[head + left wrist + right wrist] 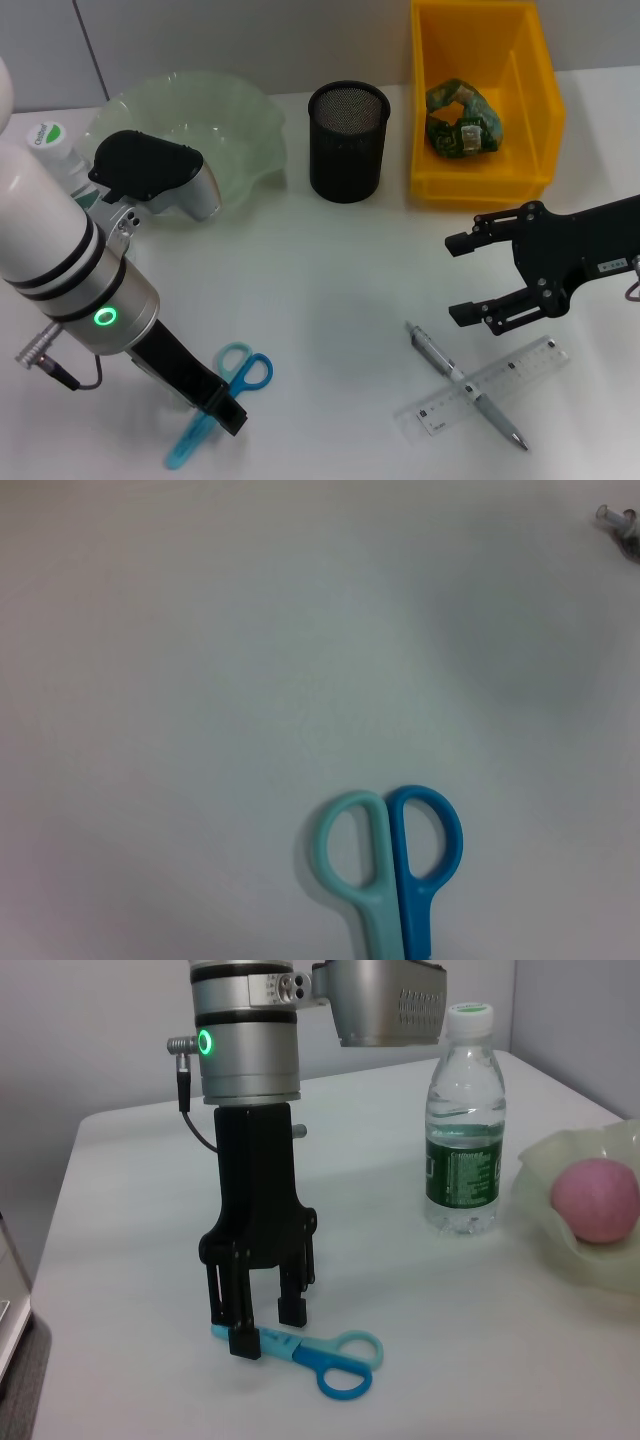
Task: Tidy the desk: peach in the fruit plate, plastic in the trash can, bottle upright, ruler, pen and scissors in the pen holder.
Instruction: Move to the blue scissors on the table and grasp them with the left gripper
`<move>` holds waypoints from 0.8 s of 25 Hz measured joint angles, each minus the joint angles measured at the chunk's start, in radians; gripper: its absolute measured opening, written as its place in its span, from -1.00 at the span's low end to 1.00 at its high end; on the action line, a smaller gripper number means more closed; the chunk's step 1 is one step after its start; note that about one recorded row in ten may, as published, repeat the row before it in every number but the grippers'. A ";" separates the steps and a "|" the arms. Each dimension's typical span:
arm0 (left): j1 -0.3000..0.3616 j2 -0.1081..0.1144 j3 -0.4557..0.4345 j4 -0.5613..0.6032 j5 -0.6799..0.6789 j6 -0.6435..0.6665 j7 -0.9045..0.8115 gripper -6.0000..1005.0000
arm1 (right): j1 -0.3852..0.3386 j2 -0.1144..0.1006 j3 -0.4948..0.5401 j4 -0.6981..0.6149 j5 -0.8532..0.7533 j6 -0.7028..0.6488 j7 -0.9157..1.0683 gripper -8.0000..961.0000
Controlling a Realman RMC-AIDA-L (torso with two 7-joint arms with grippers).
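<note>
Head view: crumpled green plastic [461, 120] lies in the yellow trash bin [535, 90]. Black mesh pen holder [347, 140] stands empty; silver pen [465, 385] lies crossed over clear ruler [490, 385] near right. Right gripper [478, 278] hovers beside them, jaws open.

Left wrist view: blue scissors [395, 870] lie flat on the white desk [200, 680].

Right wrist view: left gripper [262, 1332] points straight down, open jaws straddling the scissor blades. Clear water bottle [462, 1125] upright; pink peach [596, 1200] in pale green plate [540, 1175].

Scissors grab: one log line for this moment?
left gripper: open, astride scissors blades | right gripper: open, above table | pen, ruler: on table
</note>
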 joint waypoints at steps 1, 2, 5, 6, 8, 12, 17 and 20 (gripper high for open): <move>0.000 0.000 0.000 0.000 0.001 -0.001 0.002 0.23 | 0.000 0.000 0.001 0.000 0.000 0.000 -0.001 0.72; 0.000 0.000 0.000 0.000 0.003 -0.002 0.002 0.22 | 0.000 0.001 0.002 0.000 0.000 0.000 -0.002 0.72; -0.001 0.000 0.001 0.000 0.011 -0.002 0.003 0.21 | 0.000 0.002 0.003 0.000 0.000 0.000 -0.003 0.72; -0.001 0.000 0.001 0.000 0.014 -0.002 0.004 0.20 | 0.000 0.002 0.003 0.000 0.000 0.000 -0.004 0.72; -0.002 0.000 0.002 0.000 0.020 -0.001 0.004 0.19 | 0.000 0.003 0.004 0.000 0.000 0.000 -0.004 0.73; -0.007 0.000 0.005 0.000 0.024 0.003 0.004 0.18 | 0.000 0.004 0.004 0.000 0.000 0.000 -0.005 0.73; -0.011 0.000 0.011 0.000 0.025 0.003 0.010 0.15 | 0.000 0.005 0.005 0.004 0.002 0.000 -0.009 0.72; -0.012 0.000 0.012 -0.002 0.026 0.008 0.016 0.14 | 0.000 0.005 0.005 0.005 0.003 0.000 -0.009 0.72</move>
